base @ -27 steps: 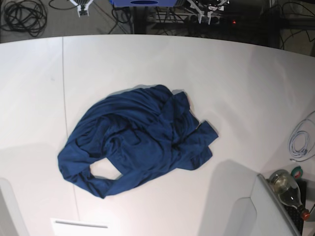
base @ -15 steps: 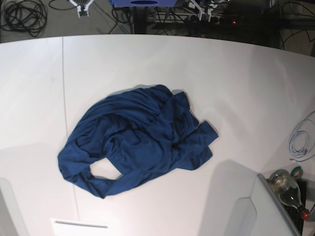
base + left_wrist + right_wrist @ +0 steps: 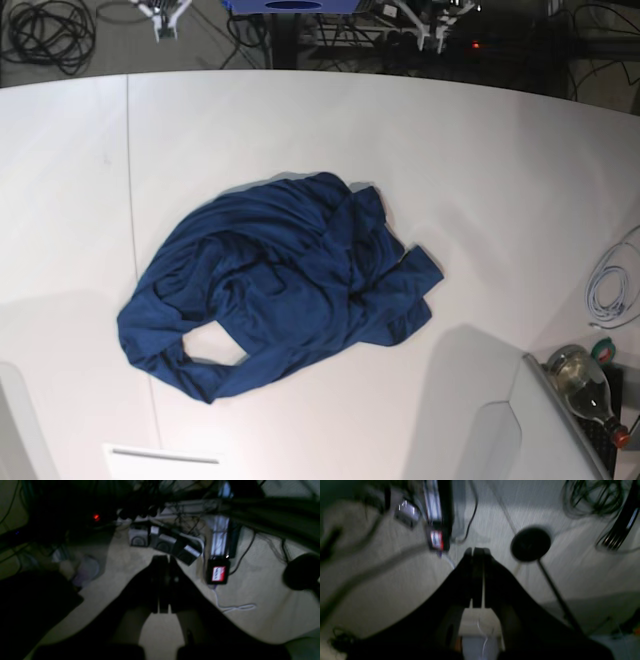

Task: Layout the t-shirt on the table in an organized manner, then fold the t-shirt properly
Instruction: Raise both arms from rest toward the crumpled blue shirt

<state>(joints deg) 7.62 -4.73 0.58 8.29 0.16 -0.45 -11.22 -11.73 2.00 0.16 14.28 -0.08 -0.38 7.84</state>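
The dark navy t-shirt [image 3: 280, 285] lies crumpled in a heap in the middle of the white table [image 3: 480, 180], with one sleeve sticking out to the right and a loop of cloth at the front left. Neither wrist view shows the shirt. My left gripper [image 3: 163, 560] is shut and empty, hanging over the floor beyond the table's far edge; in the base view it [image 3: 438, 22] is at the top right. My right gripper [image 3: 475, 551] is shut and empty too, also over the floor; in the base view it [image 3: 165, 17] is at the top left.
A coiled white cable [image 3: 610, 285] lies at the table's right edge, with a glass bottle [image 3: 585, 385] beside a grey panel [image 3: 530, 430] at the front right. A white sheet [image 3: 165, 462] lies at the front left. Cables and power strips [image 3: 165, 542] cover the floor behind the table.
Both grippers beyond the far edge have shifted slightly; the one at the top right has moved a little to the right. The t-shirt has not moved.
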